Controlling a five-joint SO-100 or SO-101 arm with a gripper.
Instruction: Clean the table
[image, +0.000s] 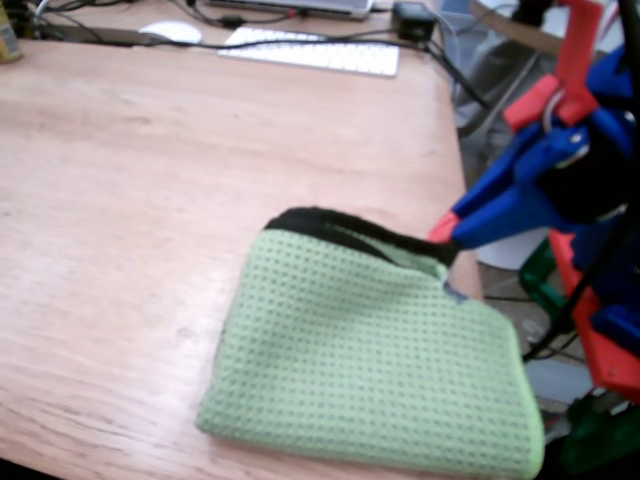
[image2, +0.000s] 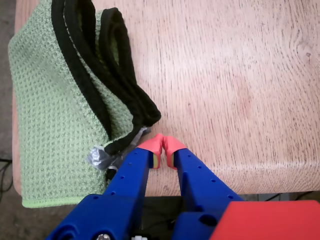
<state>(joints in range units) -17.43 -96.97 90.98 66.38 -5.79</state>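
nearest the lens in the wrist view: blue two-finger gripper (image2: 164, 145) with red tips, entering from the bottom edge; tips pressed together, no gap visible between them, nothing clamped between the pads. tips resting low over the table (image2: 235, 75), close to its near straight edge, just beside the black-trimmed corner of a green waffle-weave cloth (image2: 50, 115); contact between the left finger and the cloth trim not resolvable, grey tag at that corner partly tucked under the finger. cloth folded, black edging doubled in loops along its right side in the wrist view, lying flat on the wood and reaching the table's left edge in that view. in the fixed view: same cloth (image: 370, 360) at the lower right of the table (image: 150, 200), black border along its upper edge, lower right corner at or slightly over the table edge. gripper (image: 442, 230) coming in from the right at the cloth's upper right corner, red tip against the black trim; blue and red arm body blurred behind it, beyond the table edge. table is the large light reddish-brown wooden top with visible grain, filling most of both views. at the far edge in the fixed view: white keyboard (image: 310, 52), white mouse (image: 170, 32), dark cables running along the back; small black block (image: 412, 20) near the keyboard's right end, not identifiable.
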